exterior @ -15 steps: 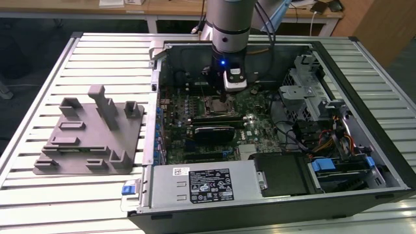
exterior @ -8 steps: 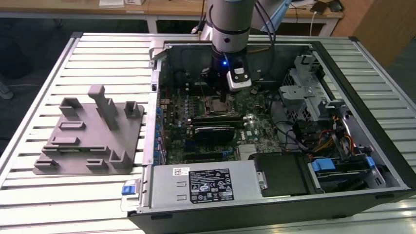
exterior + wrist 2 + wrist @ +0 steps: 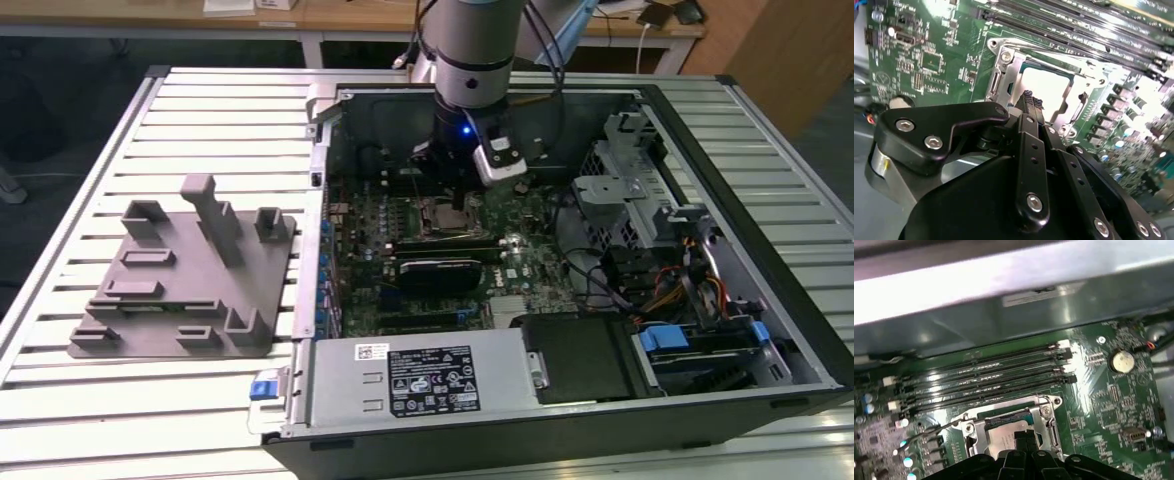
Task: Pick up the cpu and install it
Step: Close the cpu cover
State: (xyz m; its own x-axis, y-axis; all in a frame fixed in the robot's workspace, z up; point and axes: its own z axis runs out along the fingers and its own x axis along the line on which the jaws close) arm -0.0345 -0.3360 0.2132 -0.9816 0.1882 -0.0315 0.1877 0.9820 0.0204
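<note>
Reaching down from the far side of the exterior view, the arm (image 3: 467, 50) stands nearly vertical over the open computer case (image 3: 561, 430). Its wrist is lowered between the case walls, and the gripper (image 3: 458, 200) points straight down at the green motherboard (image 3: 521, 260). The gripper hangs directly above the socket (image 3: 441, 213), in the part of the board closest to the case's far wall.

In both wrist views the two black fingers (image 3: 1030, 130) run side by side with their tips drawn narrow. They are close together, and nothing is visibly clamped between them. The tips sit over one edge of the cpu (image 3: 1046, 85); I cannot tell whether they touch it.

The cpu lies flat in the socket with its silver top catching the light, and the metal frame (image 3: 1004, 75) surrounds it on every side. In the first wrist view the cpu (image 3: 999, 441) shows just beside the fingertips (image 3: 1022, 436). The long memory slots (image 3: 989, 375) run near the socket, between it and the case wall. A round coin battery (image 3: 1123, 361) sits on the board, well apart from the socket.

A grey fixture plate (image 3: 187, 300) with upright posts rests on the slatted table (image 3: 200, 130) at the exterior view's left. It is beside the case and well apart from the gripper.
</note>
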